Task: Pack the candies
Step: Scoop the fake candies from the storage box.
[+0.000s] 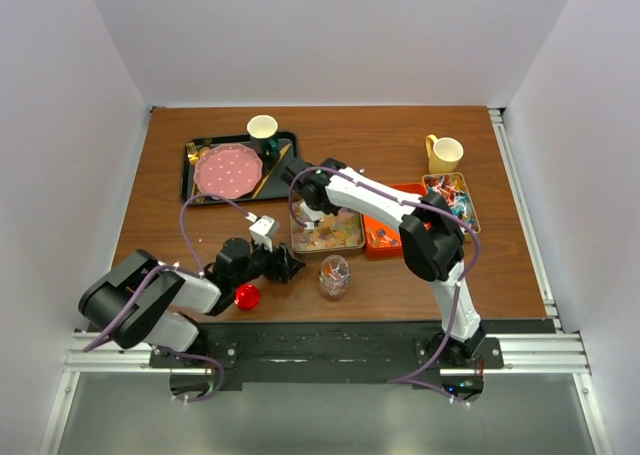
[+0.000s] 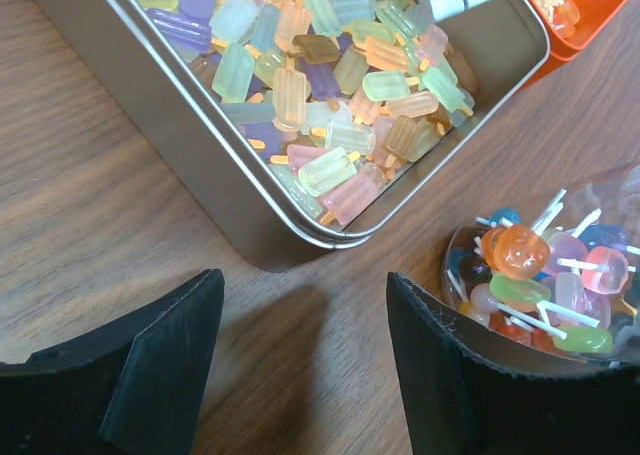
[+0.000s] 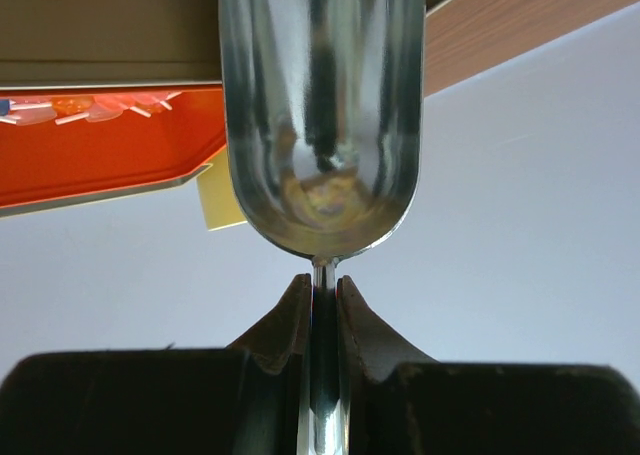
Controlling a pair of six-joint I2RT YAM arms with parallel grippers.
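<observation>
While the left gripper (image 2: 302, 310) hangs open near the front edge of the table (image 2: 90, 235), the candies (image 2: 330, 85) lie just beyond it in a metal tin (image 2: 215, 145) mid-table: pale, translucent popsicle-shaped pieces. The right gripper (image 3: 320, 293) pinches the handle of a steel scoop (image 3: 320, 125).

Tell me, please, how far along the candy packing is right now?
Partly done: the clear container already holds lollipops. In hand: the right gripper clamps a metal scoop at the silver tin; the left gripper is open and empty. Left: the tin's popsicle candies and the wrapped candies farther right are not yet packed.
</observation>
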